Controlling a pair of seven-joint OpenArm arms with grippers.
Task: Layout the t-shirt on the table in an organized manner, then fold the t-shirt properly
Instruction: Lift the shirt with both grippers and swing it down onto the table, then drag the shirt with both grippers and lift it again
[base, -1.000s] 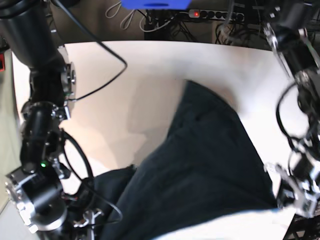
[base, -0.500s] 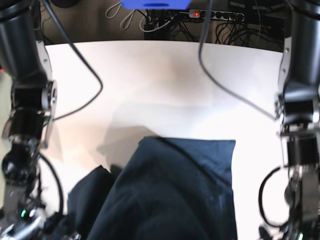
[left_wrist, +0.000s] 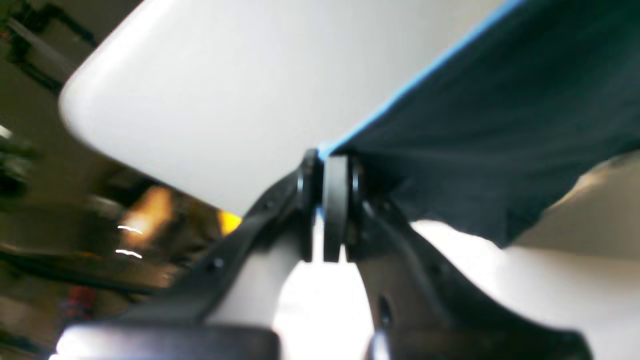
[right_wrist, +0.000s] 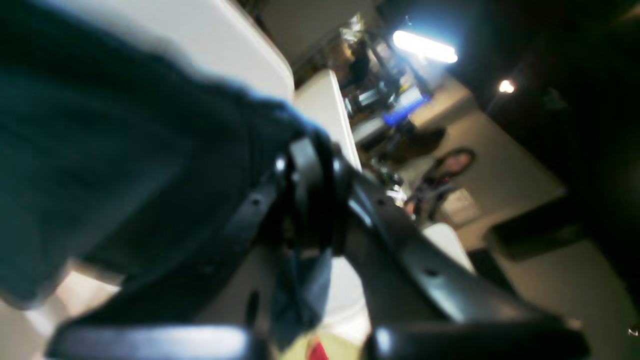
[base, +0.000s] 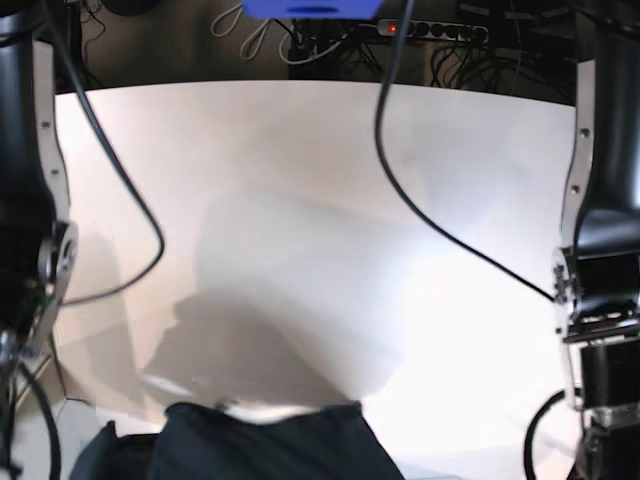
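Observation:
The dark navy t-shirt (base: 262, 446) shows only as a strip at the bottom of the base view, hanging over the near edge of the white table (base: 300, 180). Both grippers are below that view's frame. In the left wrist view my left gripper (left_wrist: 323, 170) is shut on the t-shirt's (left_wrist: 500, 115) edge, and the cloth runs taut up to the right above the table (left_wrist: 225, 95). In the right wrist view my right gripper (right_wrist: 312, 155) is shut on a bunched edge of the t-shirt (right_wrist: 125, 150), which spreads to the left, with a bit of cloth hanging below the jaws.
My arms stand at both sides of the table, one on the right (base: 600, 300) and one on the left (base: 30, 250). A black cable (base: 420, 200) hangs across the table's right half. A power strip and wires (base: 440, 30) lie behind the far edge. Another white table (right_wrist: 325, 110) stands beyond.
The t-shirt has been drawn back from the table's middle toward the near edge, so only a strip shows now. Both arms have swung outward and back with it.

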